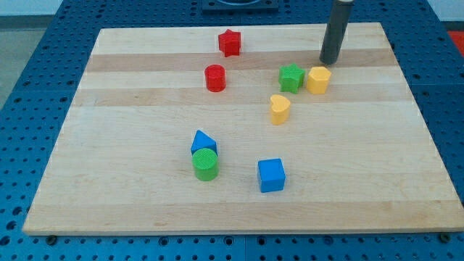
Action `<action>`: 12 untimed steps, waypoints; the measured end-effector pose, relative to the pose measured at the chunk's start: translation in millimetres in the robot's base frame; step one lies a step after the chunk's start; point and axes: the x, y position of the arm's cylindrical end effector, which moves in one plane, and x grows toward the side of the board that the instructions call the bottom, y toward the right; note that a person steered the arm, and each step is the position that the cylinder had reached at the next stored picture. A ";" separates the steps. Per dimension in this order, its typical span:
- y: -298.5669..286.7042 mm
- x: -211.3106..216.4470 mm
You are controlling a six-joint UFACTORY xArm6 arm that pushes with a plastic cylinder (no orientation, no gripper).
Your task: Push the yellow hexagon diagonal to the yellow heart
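Toward the lower left of centre a blue triangular block point(203, 141) stands on the wooden board point(130, 196), its apex toward the view's top, and a green cylinder point(205, 165) touches it on the lower side. Above them, in the upper middle, a red cylinder point(215, 77) sits alone, and a red star point(230, 43) lies a little up and to the right of it, near the board's far edge. A blue cube point(271, 175) rests in the lower middle, right of the green cylinder and apart from it.

The yellow heart point(280, 109) stands just right of centre, well clear of its neighbours. Up and to its right a green star point(291, 77) sits touching, or all but touching, the yellow hexagon point(318, 79), which lies in the upper right part of the frame. The hexagon is a short, squat prism with a flat top face paler than its sides. It is about as wide as it is deep, so no long axis or heading can be made out.

My tip point(330, 62) is just above the hexagon and slightly to its right, very close; whether it touches I cannot tell. The rod ends plainly, with no jaws.
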 end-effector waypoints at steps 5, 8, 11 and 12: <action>-10.7 39.9; -11.5 58.1; -11.5 90.3; -10.4 90.3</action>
